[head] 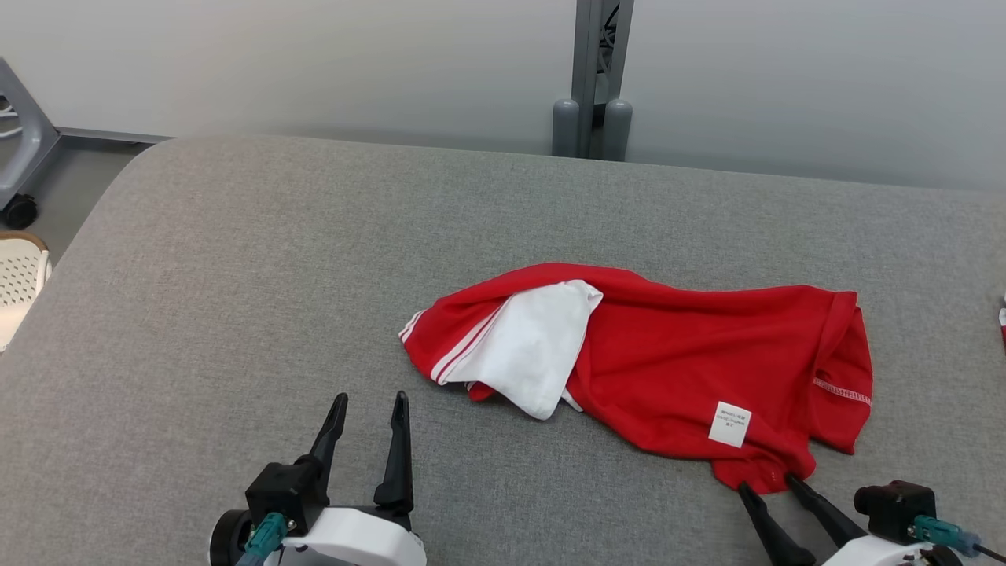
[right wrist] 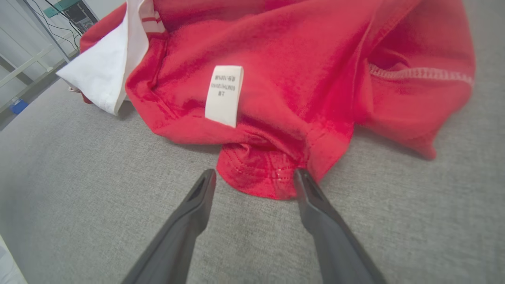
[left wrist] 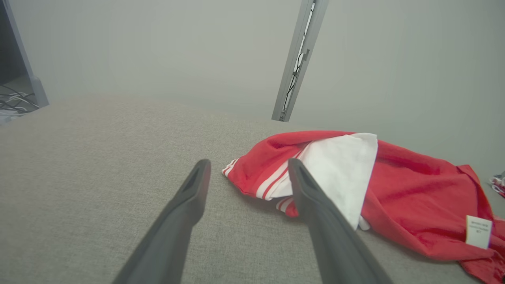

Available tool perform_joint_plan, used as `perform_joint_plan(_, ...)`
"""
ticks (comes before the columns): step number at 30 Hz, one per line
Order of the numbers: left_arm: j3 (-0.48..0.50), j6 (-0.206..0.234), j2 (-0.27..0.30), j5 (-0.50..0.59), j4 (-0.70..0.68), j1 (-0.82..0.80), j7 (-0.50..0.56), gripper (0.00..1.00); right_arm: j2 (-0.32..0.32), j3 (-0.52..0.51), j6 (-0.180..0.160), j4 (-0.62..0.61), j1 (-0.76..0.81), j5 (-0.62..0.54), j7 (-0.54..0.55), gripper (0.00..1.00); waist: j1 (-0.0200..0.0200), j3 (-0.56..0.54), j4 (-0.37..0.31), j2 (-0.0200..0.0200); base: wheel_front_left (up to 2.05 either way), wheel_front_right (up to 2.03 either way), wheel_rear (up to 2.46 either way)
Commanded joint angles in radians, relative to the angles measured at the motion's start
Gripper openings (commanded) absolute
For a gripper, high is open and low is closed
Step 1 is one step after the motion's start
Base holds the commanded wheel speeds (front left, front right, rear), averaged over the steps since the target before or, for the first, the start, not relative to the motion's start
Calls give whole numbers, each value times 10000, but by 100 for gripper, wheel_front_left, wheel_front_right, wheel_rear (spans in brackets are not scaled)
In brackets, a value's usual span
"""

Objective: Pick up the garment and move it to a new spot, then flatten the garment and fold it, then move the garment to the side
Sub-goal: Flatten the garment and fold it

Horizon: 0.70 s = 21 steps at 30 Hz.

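A crumpled red garment (head: pixel 676 362) with a white panel (head: pixel 534 346), white stripes and a white care label (head: pixel 729 424) lies on the grey padded table (head: pixel 236 275), right of centre. My left gripper (head: pixel 369 409) stands open at the lower left, a little short of the garment's (left wrist: pixel 414 197) striped end, fingers empty. My right gripper (head: pixel 766 483) is open at the lower right, its fingertips on either side of the garment's (right wrist: pixel 300 79) near hem corner, which pokes between them in the right wrist view. The care label (right wrist: pixel 224 95) sits just beyond that corner.
A grey metal post (head: pixel 591 79) rises behind the table's far edge against a pale wall. A white perforated basket (head: pixel 20 279) and a wheeled frame (head: pixel 20 149) stand off the left side. A small red-and-white item (head: pixel 1003 314) shows at the right edge.
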Motion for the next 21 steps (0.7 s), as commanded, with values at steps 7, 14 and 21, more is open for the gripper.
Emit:
perform_joint_plan(7, 10, 67, 33, 44, -74, -95, -35, 100, -25, -322, 2, 531, -245, 93, -25, 100, 0, 71, 26, -1, 0, 0, 0)
perform_joint_plan(14, -75, 115, 35, 22, -100, -170, -35, 100, 2, -438, 2, 649, -403, -66, -25, 100, 0, 204, 58, -1, 0, 0, 0)
perform_joint_plan(21, -17, 153, 33, 73, -74, -159, -35, 100, -85, -680, 2, 583, -310, -684, -27, 100, 0, 275, 85, -1, 0, 0, 0)
